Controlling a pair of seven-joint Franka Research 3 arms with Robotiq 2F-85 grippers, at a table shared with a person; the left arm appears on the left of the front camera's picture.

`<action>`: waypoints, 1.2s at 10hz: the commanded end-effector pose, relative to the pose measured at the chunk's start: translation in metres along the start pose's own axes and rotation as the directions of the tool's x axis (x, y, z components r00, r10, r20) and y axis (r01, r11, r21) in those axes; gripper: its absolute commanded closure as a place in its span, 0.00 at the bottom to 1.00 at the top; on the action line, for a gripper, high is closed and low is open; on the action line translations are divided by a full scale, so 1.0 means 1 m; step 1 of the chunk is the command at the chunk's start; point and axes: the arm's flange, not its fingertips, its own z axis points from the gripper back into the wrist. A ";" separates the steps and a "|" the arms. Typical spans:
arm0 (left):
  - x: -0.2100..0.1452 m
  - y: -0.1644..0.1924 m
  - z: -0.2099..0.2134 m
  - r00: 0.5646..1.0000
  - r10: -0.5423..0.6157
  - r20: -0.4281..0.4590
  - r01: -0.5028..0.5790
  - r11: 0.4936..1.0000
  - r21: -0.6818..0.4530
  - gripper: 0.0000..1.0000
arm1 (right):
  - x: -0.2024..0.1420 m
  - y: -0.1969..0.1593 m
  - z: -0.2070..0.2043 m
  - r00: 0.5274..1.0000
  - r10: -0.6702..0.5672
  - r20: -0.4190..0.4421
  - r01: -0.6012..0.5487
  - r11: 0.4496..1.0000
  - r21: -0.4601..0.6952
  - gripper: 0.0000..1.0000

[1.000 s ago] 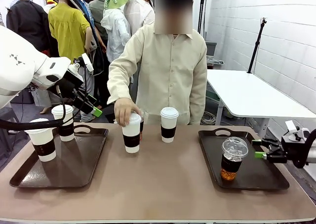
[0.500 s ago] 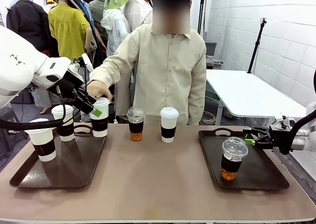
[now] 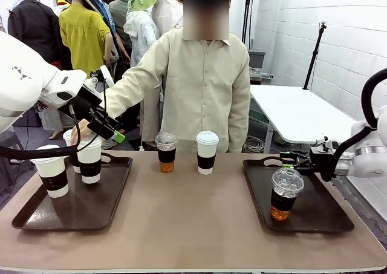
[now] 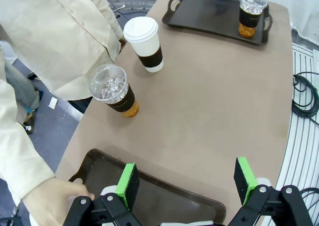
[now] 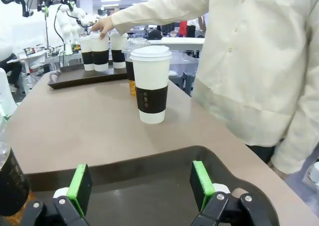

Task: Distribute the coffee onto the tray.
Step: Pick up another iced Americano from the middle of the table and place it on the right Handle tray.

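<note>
While the person's hand [image 3: 80, 133] is gripping the top of the held paper cup [image 3: 90, 159] on the left tray [image 3: 91, 202], the front view is showing the left gripper [image 3: 115, 133] hovering just beside that hand, with the near paper cup [image 3: 52, 172] standing at the tray's left and the rear paper cup [image 3: 69, 144] peeking out behind the held one. On the bare table [image 3: 193, 225] between the trays, the table iced coffee [image 3: 165, 152] and the table paper cup [image 3: 207, 153] are standing side by side. The tray iced coffee [image 3: 284, 195] is sitting on the right tray [image 3: 320, 215], and the right gripper [image 3: 291, 163] is hanging over that tray's far rim. From the left wrist, the green pads are standing wide apart with nothing between them, over the left tray's edge, and the person's hand is showing at the lower left corner. From the right wrist, that gripper's pads are likewise spread and empty above the right tray's inner wall. The table paper cup is rising just beyond the rim, and the three cups on the left tray are showing far off under the person's hand.
</note>
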 end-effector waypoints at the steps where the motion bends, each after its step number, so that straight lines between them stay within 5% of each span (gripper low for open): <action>1: -0.002 0.003 0.000 1.000 -0.012 0.017 0.012 1.000 -0.015 0.00 | 0.001 -0.016 -0.022 1.000 -0.028 -0.013 0.028 0.999 0.041 0.00; 6: -0.002 0.003 0.000 1.000 -0.012 0.017 0.012 1.000 -0.015 0.00 | 0.008 -0.040 -0.069 1.000 -0.030 -0.004 0.031 0.993 0.115 0.00; 12: -0.002 0.003 0.000 1.000 -0.012 0.017 0.012 1.000 -0.015 0.00 | 0.007 -0.037 -0.077 1.000 -0.007 0.010 0.006 0.992 0.124 0.00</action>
